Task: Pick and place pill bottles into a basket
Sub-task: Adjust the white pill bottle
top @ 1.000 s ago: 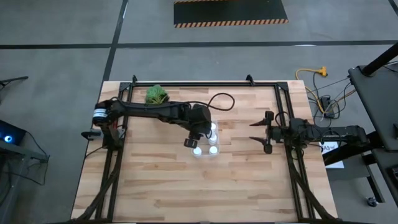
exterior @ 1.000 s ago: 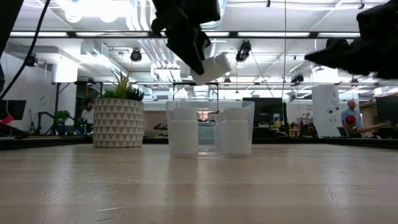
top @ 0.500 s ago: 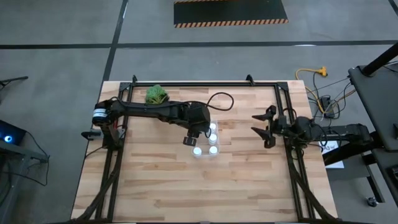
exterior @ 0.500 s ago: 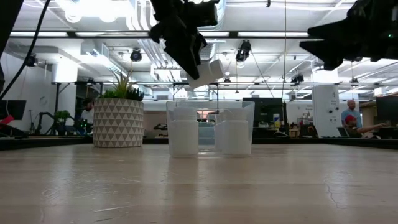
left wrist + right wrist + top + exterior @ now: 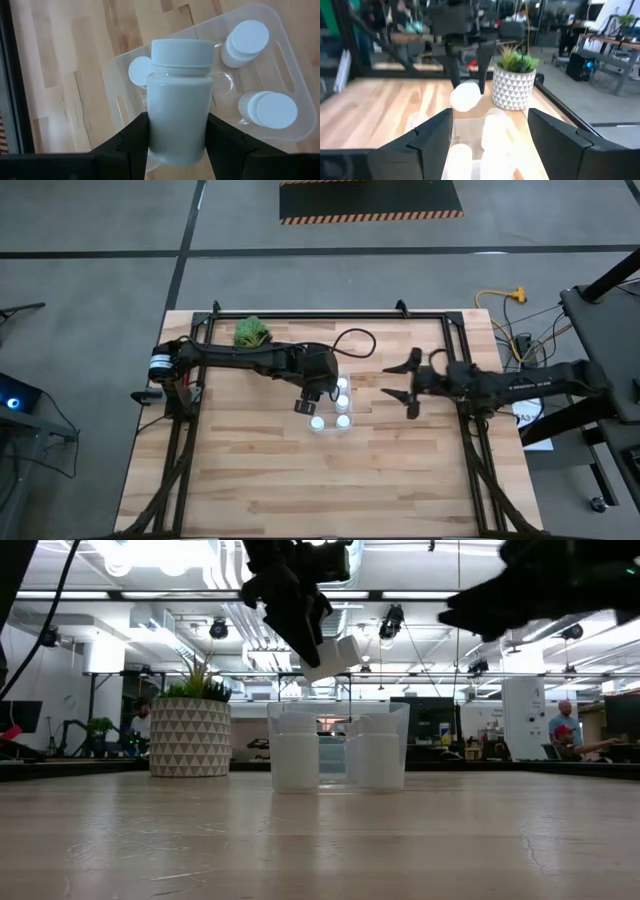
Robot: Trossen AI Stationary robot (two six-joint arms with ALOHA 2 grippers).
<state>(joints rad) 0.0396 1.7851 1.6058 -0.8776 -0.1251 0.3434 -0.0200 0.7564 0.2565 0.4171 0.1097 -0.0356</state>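
held pill bottle [image 5: 178, 100]: white cylinder with a ribbed round cap, clamped across its body between the left gripper [image 5: 177, 145] fingers; the cap stands clear beyond the fingertips.
left gripper state: clenched on the bottle's sides; in the low view the bottle [image 5: 335, 655] hangs tilted in the air, cap end away from the fingers.
basket [image 5: 290, 90]: clear low-walled bin lying beyond the fingertips, under the held bottle; it sits on the wooden table [image 5: 260, 470].
bottles in basket: three show past the fingers from the wrist camera, one [image 5: 139, 71] partly hidden behind the held bottle, one [image 5: 247, 41] and one [image 5: 267, 111] off to the side; more may be hidden.
free spot: bare basket floor seems to lie just beyond the fingertips, between the seated caps.
right gripper [image 5: 408, 383]: fingers spread wide and holding nothing, raised to the side of the basket, well apart from it.
potted plant [image 5: 190, 725]: stands apart from both grippers.
handling, weight: probably light; contents cannot be told.
handling, stiffness: likely rigid plastic that tolerates a firm squeeze.
handling, slip: smooth round wall, so it could rotate or slide in a weak pinch, as the tilt suggests.
where to hold: mid-body, below the cap.
risk: the thin basket may shift if the bottle knocks its wall or a neighbour.
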